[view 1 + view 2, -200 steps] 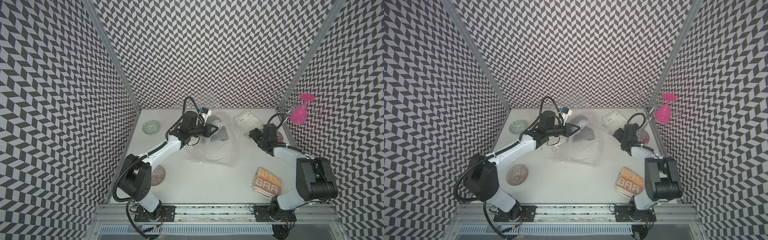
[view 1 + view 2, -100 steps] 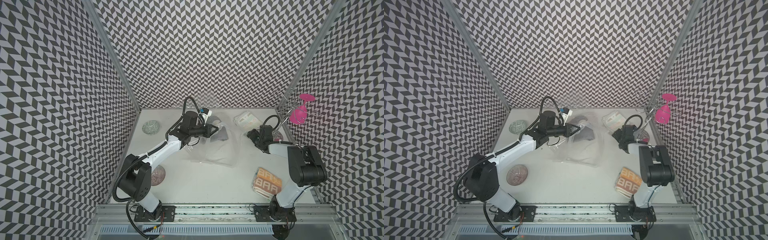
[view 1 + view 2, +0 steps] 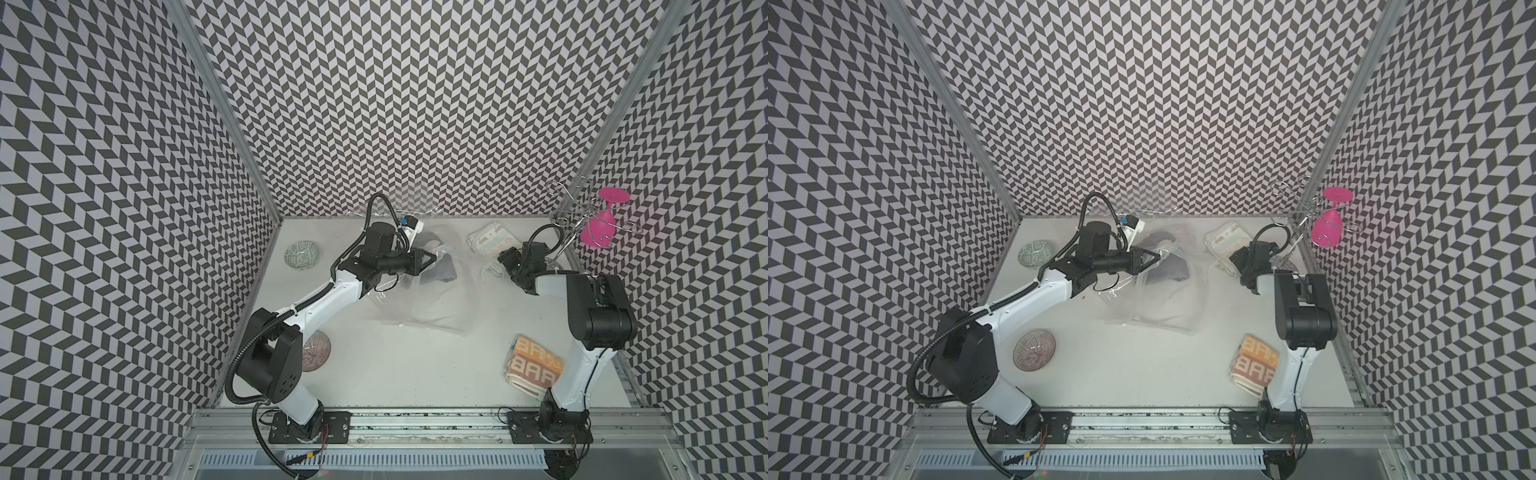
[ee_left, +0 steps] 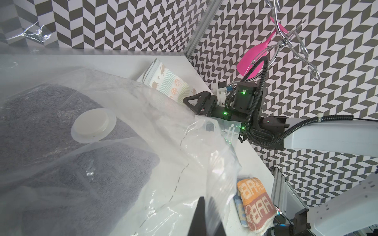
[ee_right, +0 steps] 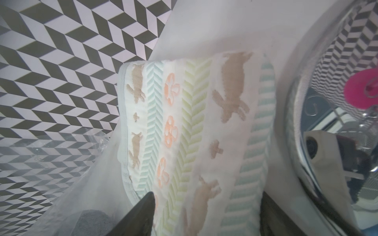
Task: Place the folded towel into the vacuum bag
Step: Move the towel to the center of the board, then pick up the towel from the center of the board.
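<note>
With the left pincer (image 3: 433,260) pressed together on the rim of the crinkly transparent plastic vacuum bag (image 3: 436,307), the spread right pincer (image 3: 503,257) should, I think, go low around the folded pastel rabbit-pattern towel (image 3: 490,242) beside the bag, catching all layers.

Vacuum bag (image 4: 163,143) clear, crumpled on bench (image 4: 122,61). Grey towel (image 4: 51,173) inside, beneath white valve cap (image 4: 93,124). Left end effector (image 4: 204,214) clamped on bag edge.

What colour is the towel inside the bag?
Grey towel, clearest in the left wrist view.
</note>
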{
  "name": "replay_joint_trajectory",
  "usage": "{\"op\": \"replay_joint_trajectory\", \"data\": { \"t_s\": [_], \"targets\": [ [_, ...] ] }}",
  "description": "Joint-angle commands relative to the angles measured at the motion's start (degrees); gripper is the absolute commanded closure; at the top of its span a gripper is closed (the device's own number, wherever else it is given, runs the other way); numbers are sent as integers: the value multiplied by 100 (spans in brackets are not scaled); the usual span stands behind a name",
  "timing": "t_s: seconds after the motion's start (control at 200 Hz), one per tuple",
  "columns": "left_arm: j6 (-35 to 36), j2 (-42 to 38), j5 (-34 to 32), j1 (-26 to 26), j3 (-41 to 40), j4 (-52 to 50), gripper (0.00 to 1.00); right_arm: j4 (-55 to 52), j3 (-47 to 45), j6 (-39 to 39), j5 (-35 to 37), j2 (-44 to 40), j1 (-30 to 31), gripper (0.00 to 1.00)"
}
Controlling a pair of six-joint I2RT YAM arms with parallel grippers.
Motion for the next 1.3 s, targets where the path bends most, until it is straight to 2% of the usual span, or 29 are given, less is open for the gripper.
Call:
{"op": "replay_joint_trajectory", "data": {
  "t_s": [0.0, 0.06, 0.12, 0.315, 0.406, 0.471, 0.616, 0.851, 1.041, 1.136, 1.292],
  "targets": [
    [72, -33, -58, 76, 186, -156, 100, 114, 5, 149, -160, 300, 4, 26],
    [72, -16, -79, 72, 186, -161, 100, 183, -8, 168, -230, 367, 32, 28],
    [72, -9, -80, 86, 186, -161, 100, 284, -46, 136, -238, 388, 95, 37],
    [72, -20, -73, 81, 196, -161, 100, 693, -465, 182, -189, 84, 145, 84],
    [72, -17, -82, 86, 177, -136, 100, 823, -751, 153, -175, -247, 187, 96],
    [62, -14, -88, 86, 172, -119, 100, 807, -967, 127, -176, -532, 253, 100],
    [-2, -6, -174, 95, 173, -50, 100, 613, -1685, 211, -176, -1351, 448, 100],
    [-68, 55, -204, 129, 196, -27, 100, -694, -2940, 377, 35, -2860, 593, 100],
    [-95, 83, -159, 130, 186, 8, 100, -646, -3275, 358, -345, -2915, 585, 91],
    [-100, 87, -135, 128, 186, 11, 100, -671, -3148, 366, -490, -2708, 577, 77],
    [-138, 72, -106, 128, 177, 28, 100, -588, -3025, 385, -420, -2692, 510, 41]
  ]
}}
